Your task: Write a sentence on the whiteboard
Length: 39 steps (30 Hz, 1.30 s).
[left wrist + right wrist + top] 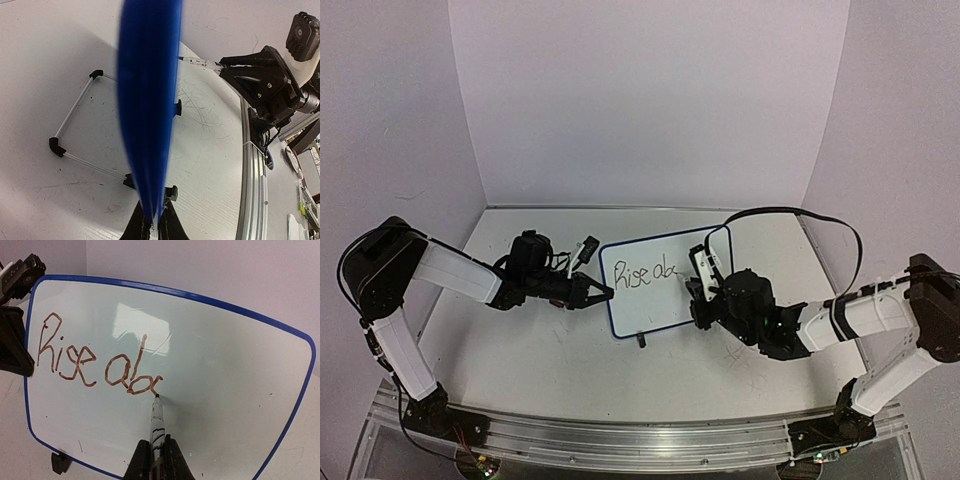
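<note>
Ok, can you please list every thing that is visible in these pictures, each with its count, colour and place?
small rectangular whiteboard with rounded corners: one, white with blue rim, upright at mid-table
handwritten words "Rise abo": one row, reddish-brown, left half of the board face
marker pen: one, white and black, tip on the board after the last letter
clip feet: two, black, under the board's lower edge
wire stand: one, silver with black corners, behind the board
table: one, scuffed white
metal rail: one, silver, near edge
left gripper: black, shut on the board's edge
right gripper: black, shut on the marker
</note>
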{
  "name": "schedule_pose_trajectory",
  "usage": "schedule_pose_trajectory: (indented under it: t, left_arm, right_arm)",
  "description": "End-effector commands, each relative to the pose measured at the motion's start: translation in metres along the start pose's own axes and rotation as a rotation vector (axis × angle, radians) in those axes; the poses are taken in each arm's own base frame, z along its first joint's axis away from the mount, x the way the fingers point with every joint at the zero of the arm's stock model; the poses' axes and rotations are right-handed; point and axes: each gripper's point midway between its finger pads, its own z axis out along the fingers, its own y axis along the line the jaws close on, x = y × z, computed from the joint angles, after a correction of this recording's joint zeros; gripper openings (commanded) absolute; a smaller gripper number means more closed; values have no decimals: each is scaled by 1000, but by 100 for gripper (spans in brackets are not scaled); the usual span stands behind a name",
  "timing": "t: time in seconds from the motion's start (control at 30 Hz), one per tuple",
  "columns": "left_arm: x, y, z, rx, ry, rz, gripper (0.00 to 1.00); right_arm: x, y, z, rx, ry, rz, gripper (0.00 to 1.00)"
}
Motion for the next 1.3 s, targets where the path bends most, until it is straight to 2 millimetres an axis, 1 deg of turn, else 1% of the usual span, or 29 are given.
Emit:
schedule_pose_trajectory:
  t: [0.0,0.17,0.3,0.63,1.27]
  left_arm:
    - [2,13,-3,-81,17,13,0]
    - [1,13,-3,-80,16,14,0]
    - [2,13,-2,-78,17,14,0]
    - [2,12,-2,-77,17,15,0]
    - [2,12,-3,-78,17,15,0]
  right_arm:
    - [-8,-10,-6,45,-20,23,0]
    - [-8,-14,-6,71,-22,24,0]
    - [-11,-16,-4,83,-42,67,0]
    - [-20,-11,3,78,-74,69,0]
    - [-23,3,11,19,-73,67,0]
